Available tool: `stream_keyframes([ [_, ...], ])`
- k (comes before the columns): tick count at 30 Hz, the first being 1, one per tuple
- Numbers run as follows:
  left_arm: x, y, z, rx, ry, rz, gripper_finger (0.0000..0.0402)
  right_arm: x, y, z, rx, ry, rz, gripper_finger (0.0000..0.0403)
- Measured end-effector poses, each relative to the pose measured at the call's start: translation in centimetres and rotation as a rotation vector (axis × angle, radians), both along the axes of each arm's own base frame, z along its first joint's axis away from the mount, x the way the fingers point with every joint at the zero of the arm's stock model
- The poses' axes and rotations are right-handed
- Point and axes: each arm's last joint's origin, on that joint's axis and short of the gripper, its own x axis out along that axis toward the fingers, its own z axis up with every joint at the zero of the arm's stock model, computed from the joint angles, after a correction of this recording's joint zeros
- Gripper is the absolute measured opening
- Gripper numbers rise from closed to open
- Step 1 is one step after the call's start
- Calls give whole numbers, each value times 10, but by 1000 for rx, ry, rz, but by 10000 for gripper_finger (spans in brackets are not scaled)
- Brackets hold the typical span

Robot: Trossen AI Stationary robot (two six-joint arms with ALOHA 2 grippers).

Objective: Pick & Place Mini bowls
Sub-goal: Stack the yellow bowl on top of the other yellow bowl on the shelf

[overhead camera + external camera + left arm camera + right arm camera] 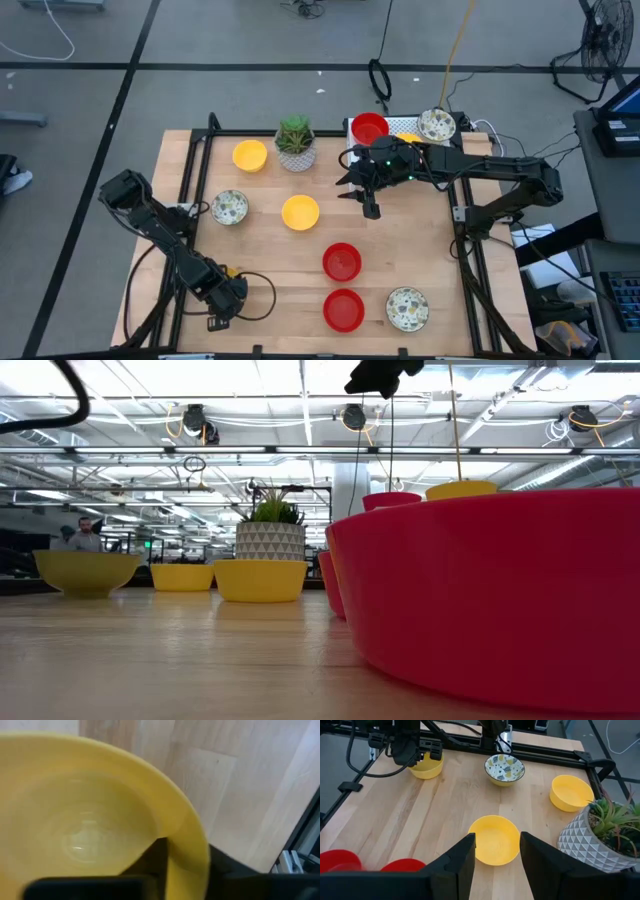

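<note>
My left gripper (228, 290) is near the table's near-left corner, closing on a yellow mini bowl (232, 272) that fills the left wrist view (90, 820). My right gripper (368, 205) hangs open above mid-table, holding nothing. In its wrist view the open fingers (497, 845) frame another yellow bowl (494, 840) standing on the wood farther off. On the table stand two yellow bowls (250, 155), a patterned bowl (229, 207), two red bowls (342, 261) (344, 309) and a patterned bowl (407, 307). A red (369, 127), a yellow (405, 138) and a patterned bowl (436, 124) sit on the rack. My left gripper is closing on the yellow bowl's rim (197, 845), one finger (155, 860) inside the bowl and the other outside the wall. The bowl stays upright, mouth up. Whether its base rests on the table or is lifted, I cannot tell.
A potted plant (295, 143) stands at the far middle, just left of the white rack (400, 125). A black frame (190, 190) borders the wooden top on the left and right. Bare wood lies between the left arm and the red bowls.
</note>
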Motion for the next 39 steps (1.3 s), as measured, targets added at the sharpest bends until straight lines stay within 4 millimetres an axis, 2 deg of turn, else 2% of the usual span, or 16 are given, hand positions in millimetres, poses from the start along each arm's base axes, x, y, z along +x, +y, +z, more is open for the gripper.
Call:
stream_keyframes([
  [2, 3, 3, 1, -3, -6, -5, 24, 1, 0, -5, 0, 0, 0, 141],
  [3, 4, 4, 1, -5, -6, -1, 15, 1, 0, -8, 0, 3, 0, 141],
  [9, 18, 13, 12, -28, -85, -32, 25, 2, 0, -20, -19, 21, 14, 141],
  [13, 36, 17, 38, -30, -290, -154, 6, 1, 0, -21, -21, 24, 19, 141],
  [19, 62, 24, 90, 68, -631, -340, 15, 1, 1, -22, -50, 30, 58, 141],
  [26, 90, 34, 138, 195, -947, -573, 13, 0, 22, -26, 58, 9, 346, 141],
  [29, 98, 38, 148, 239, -1041, -693, 16, 2, 36, -38, 45, -52, 476, 141],
  [33, 106, 47, 154, 198, -1140, -825, 6, 4, 52, -56, -43, -160, 588, 141],
  [39, 113, 60, 154, 136, -1200, -947, 8, 5, 65, -78, -149, -388, 643, 141],
])
